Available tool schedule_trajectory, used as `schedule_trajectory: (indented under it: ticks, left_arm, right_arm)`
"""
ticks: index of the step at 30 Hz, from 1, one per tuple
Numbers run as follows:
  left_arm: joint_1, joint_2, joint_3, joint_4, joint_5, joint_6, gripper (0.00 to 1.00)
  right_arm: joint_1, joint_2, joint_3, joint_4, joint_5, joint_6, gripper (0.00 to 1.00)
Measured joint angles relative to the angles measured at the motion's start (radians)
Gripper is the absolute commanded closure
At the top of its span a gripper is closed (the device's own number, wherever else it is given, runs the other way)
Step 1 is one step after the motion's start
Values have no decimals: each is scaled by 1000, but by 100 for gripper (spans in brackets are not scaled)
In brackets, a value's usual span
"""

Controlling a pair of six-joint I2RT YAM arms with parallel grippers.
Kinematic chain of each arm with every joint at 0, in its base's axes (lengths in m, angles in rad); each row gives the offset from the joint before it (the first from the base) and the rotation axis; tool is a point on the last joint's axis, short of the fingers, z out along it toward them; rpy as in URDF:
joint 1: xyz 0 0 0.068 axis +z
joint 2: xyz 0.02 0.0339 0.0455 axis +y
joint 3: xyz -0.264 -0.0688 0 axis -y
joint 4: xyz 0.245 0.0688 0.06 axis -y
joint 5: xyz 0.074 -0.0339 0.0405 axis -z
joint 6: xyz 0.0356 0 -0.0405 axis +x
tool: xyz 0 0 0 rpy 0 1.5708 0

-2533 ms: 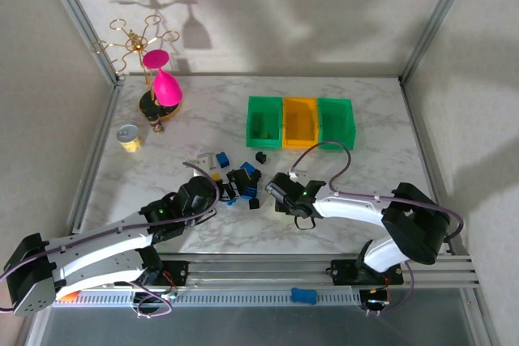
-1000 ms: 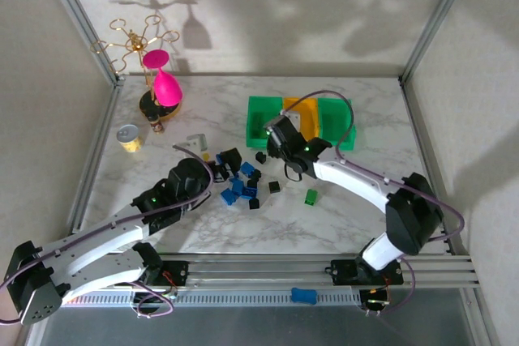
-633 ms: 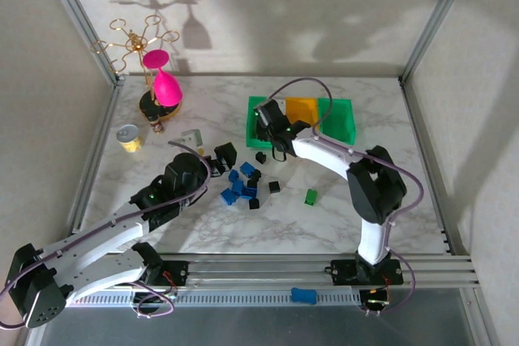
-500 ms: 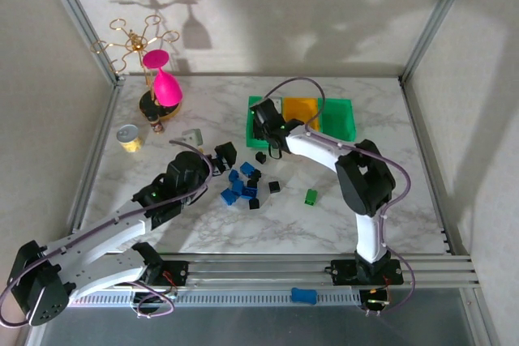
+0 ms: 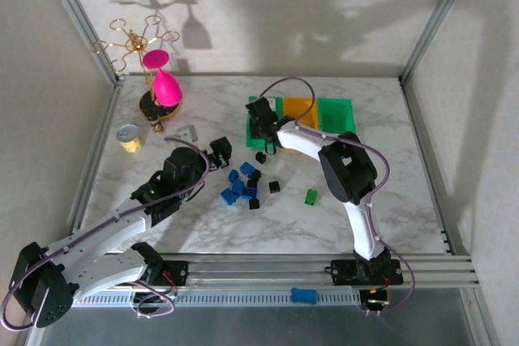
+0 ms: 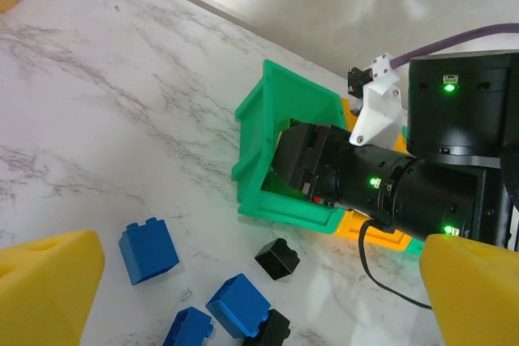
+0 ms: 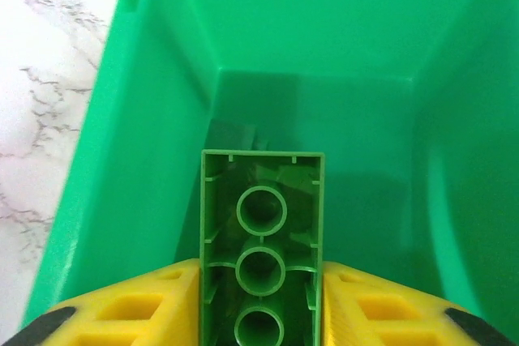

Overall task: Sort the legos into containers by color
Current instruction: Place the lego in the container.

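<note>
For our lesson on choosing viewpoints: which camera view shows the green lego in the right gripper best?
The right wrist view: the green lego sits close-up, hollow underside visible, between the right gripper's yellow fingers, facing into the green bin. In the top external and left wrist views, the gripper's body hides it.

Tabletop (image 5: 389, 192): smooth white marble-look surface, low sheen. Green bin (image 7: 308, 54): smooth moulded plastic, soft gloss. Green brick (image 7: 261, 241): shiny hard plastic, hollow ribbed underside. Right gripper (image 7: 261, 273) fingers (image 7: 138, 301): matt yellow plastic. Blue bricks (image 6: 148, 249): glossy plastic. Wire stand (image 5: 138, 42): thin gold-coloured metal. Frame posts (image 5: 77, 18): dull grey metal.
</note>
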Motion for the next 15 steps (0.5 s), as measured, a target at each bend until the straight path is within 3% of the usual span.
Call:
schedule_trajectory:
  ticks: [3, 15]
  left_arm:
    - [4, 0, 0, 0, 5, 0, 0]
    - [9, 0, 0, 1, 39, -5, 1]
  right_arm:
    - [-11, 1, 2, 2, -2, -5, 52]
    - [-14, -93, -25, 6, -32, -8, 51]
